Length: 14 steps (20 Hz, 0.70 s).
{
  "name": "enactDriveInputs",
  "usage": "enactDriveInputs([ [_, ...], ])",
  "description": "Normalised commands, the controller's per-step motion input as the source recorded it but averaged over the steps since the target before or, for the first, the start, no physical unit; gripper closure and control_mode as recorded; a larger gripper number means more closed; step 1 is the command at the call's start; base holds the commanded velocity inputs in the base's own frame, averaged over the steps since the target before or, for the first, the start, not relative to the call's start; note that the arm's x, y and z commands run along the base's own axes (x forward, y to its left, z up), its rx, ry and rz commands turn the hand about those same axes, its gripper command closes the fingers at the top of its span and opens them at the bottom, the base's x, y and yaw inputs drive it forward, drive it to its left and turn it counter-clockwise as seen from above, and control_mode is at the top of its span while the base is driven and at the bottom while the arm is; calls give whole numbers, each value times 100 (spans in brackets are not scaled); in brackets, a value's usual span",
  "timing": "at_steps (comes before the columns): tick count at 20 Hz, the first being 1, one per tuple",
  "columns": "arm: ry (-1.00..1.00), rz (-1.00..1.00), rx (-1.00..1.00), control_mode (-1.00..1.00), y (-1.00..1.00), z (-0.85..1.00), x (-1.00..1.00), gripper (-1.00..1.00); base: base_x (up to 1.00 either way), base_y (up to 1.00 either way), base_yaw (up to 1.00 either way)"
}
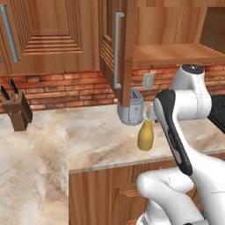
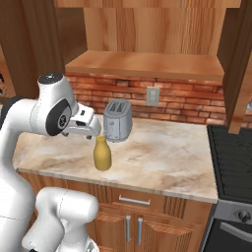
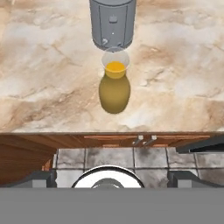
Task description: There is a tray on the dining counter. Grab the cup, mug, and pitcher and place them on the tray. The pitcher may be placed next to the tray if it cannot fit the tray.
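Pitcher [image 3: 114, 89] is standing upright on the marbled kitchen counter [image 1: 101, 140], long axis vertical, just in front of the grey toaster [image 2: 117, 119]; in the hand view it is lying straight ahead, centred between the fingers. Gripper [image 2: 91, 132] is hovering above and beside its neck, touching nothing; jaws are spreading wide and holding nothing.

Even, soft rendered light throughout, no glare. The pitcher [image 3: 114, 89] throws just a faint shadow on the counter [image 3: 52, 78]. Dim under the upper cabinets [image 2: 147, 64] at twelve o'clock. Everything reads slightly soft, low-resolution.
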Motion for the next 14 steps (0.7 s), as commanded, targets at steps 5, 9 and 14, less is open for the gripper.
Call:
enactDriveInputs([
  [5, 2, 11, -8, -100, 21, 0, 45, -100, 0, 0, 0],
  [9, 6, 9, -2, -100, 7, 0, 30, -100, 0, 0, 0],
  [14, 11, 4, 3, -100, 0, 0, 21, -100, 0, 0, 0],
])
